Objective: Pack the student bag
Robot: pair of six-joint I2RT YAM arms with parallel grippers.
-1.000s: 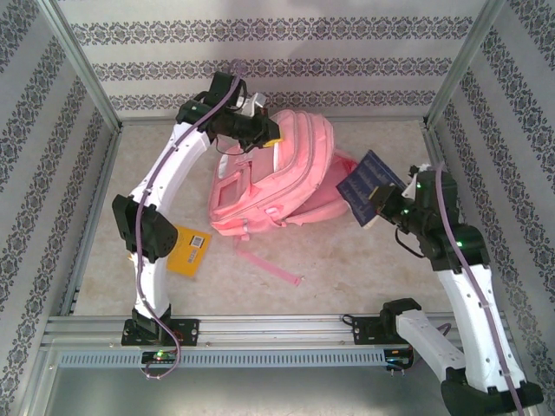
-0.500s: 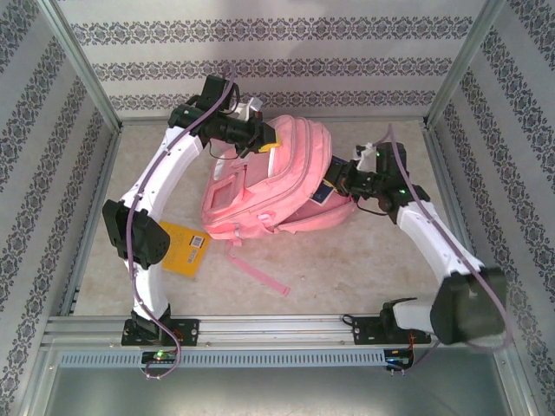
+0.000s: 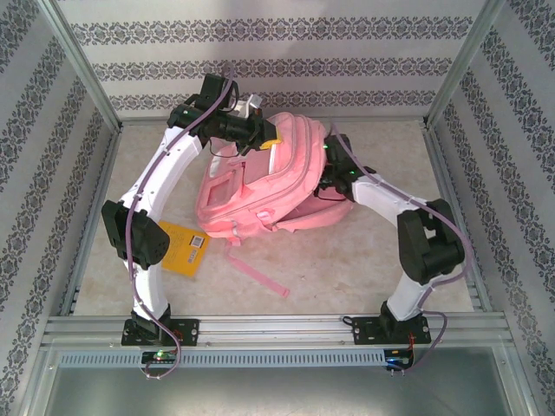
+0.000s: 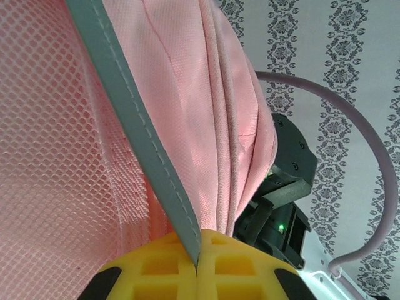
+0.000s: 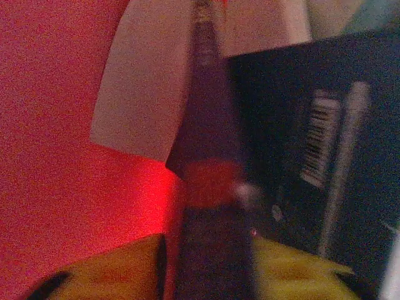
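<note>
The student bag (image 3: 269,186), a big pink backpack, lies at the middle back of the table with its top lifted. My left gripper (image 3: 260,136) is at its upper left corner. In the left wrist view it (image 4: 199,250) is shut on a grey trim strip (image 4: 134,125) of the pink fabric (image 4: 206,94). My right arm (image 3: 381,195) reaches into the bag's right side, with the gripper tip hidden inside. Within the red-lit interior my right gripper (image 5: 209,250) has its yellow fingers (image 5: 125,262) apart. A dark blue book (image 5: 312,125) with a barcode leans just right of them.
A yellow book (image 3: 185,249) lies on the table at the left, by the left arm's elbow. A loose pink strap (image 3: 260,277) trails toward the front. Metal frame posts and patterned walls close in the sides and back. The right arm's dark wrist (image 4: 287,187) sits beside the bag.
The right arm swung left from the table's right side and carried the blue book into the bag's opening, then its fingers parted. The left gripper kept its hold on the bag.
</note>
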